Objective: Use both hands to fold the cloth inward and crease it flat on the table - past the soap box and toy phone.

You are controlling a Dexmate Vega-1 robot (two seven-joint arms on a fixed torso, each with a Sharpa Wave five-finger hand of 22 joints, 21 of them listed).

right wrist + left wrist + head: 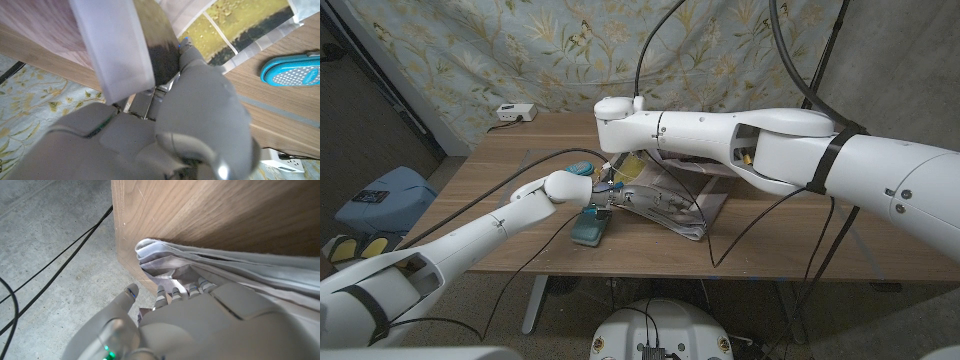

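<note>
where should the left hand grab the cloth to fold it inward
Grip the cloth at its bunched, layered corner by the table edge, coming from the robot's left side where the left hand already touches it; the stacked folds there give fingers an edge.

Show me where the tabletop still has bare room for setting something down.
Bare wood lies between the white power strip and the left hand, and along the near edge right of the cloth. It is crowded mid-table, where both hands, cloth and teal soap box meet.

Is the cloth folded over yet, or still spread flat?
Partly folded. The cloth lies bunched in stacked layers, shown in the left wrist view, with the left hand touching its edge. Not creased flat yet.
</note>
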